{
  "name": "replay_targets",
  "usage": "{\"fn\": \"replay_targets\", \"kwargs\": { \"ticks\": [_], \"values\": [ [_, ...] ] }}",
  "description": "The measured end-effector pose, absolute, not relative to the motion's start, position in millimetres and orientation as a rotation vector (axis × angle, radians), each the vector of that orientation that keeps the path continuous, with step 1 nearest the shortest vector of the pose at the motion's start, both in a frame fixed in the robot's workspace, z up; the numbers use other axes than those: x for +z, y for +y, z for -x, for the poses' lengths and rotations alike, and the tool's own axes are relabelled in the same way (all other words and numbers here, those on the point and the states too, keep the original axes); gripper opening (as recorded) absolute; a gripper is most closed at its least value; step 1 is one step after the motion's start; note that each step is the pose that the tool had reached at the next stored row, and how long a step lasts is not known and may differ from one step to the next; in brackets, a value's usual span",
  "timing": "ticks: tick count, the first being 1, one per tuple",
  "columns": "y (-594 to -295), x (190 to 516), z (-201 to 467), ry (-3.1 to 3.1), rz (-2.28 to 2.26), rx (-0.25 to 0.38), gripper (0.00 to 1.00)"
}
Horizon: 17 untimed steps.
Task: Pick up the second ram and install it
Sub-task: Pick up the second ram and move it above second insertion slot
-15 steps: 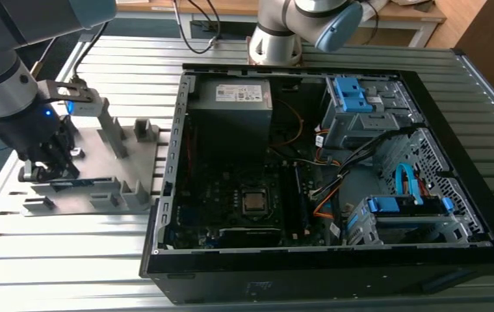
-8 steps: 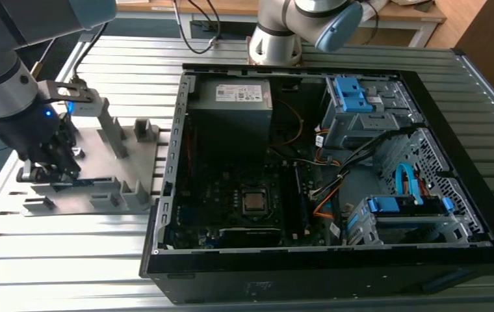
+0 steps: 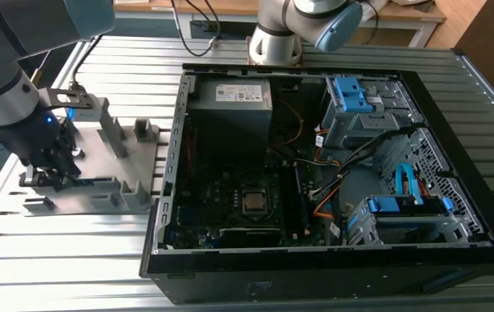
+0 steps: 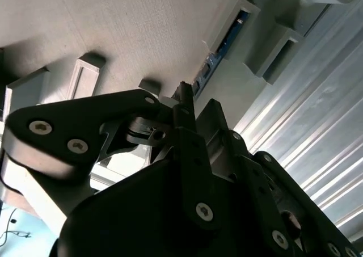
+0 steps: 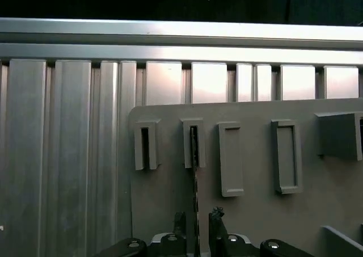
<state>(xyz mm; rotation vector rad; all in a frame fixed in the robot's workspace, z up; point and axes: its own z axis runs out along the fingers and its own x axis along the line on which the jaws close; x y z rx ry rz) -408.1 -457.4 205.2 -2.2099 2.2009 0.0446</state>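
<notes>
The pincer (image 5: 197, 217), slightly open astride the second ram (image 5: 194, 155) (on edge in the grey fixture (image 5: 164, 200)), should close centred and square.

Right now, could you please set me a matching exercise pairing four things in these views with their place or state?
Things:
1. second ram
2. gripper
3. computer case
4. table

Descriptions:
A. open, with its inside showing, on the exterior view's right
B. silver and ribbed
C. standing on edge in a slot of the grey fixture plate
D. low over the fixture plate, on the exterior view's left

Pairs: 1-C; 2-D; 3-A; 4-B
</notes>
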Motion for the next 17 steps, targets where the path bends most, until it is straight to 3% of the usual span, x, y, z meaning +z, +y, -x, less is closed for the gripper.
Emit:
{"fn": "replay_targets", "kwargs": {
  "ticks": [14,16,17],
  "values": [
    [-457.3,190.2,408.0,2.18,2.231,0.045,0.3],
    [-457.4,190.1,408.0,2.18,2.231,0.045,0.28],
    [-457.4,190.1,408.0,2.18,2.231,0.045,0.22]
  ]
}}
